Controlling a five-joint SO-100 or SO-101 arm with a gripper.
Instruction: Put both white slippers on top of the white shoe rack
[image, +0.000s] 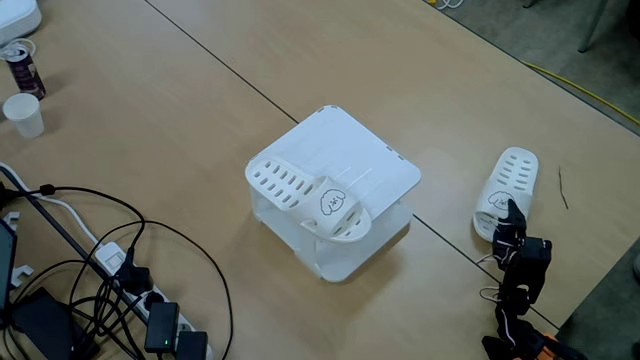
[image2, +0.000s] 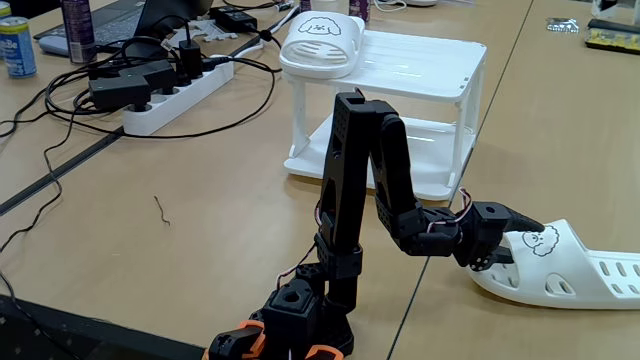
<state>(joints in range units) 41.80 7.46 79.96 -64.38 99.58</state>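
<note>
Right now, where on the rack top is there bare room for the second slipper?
One slipper fills the shoe rack's power-strip side. The strip beside it, toward the other slipper at the gripper, is bare. Cables crowd the far table.

We see one slipper (image: 312, 197) lying on top of the rack (image: 365, 160), near its front edge. The other slipper (image: 508, 189) lies on the table (image: 180, 110), off to the right. The black tool (image: 512, 218) touches that slipper's near end.
</note>
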